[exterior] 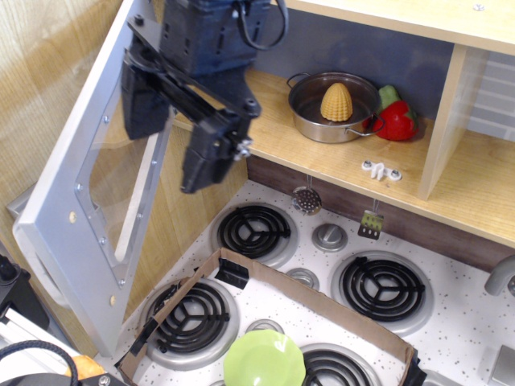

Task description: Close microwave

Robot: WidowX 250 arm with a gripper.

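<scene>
The microwave's silver-grey door (80, 201) with its clear window stands swung wide open at the left, its inner face toward me. The wooden microwave compartment (338, 165) is open behind it. My black gripper (173, 137) hangs open at the upper left, right beside the door's inner face. One finger (143, 100) overlaps the door's frame and the other finger (209, 153) is out in front of the compartment. Nothing is held between them.
Inside the compartment sit a metal pot with a yellow corn (336, 103), a red pepper (398, 121) and a small white piece (380, 170). Below is a toy stove (256, 229) with several burners, a cardboard strip (322, 301) and a green plate (264, 360).
</scene>
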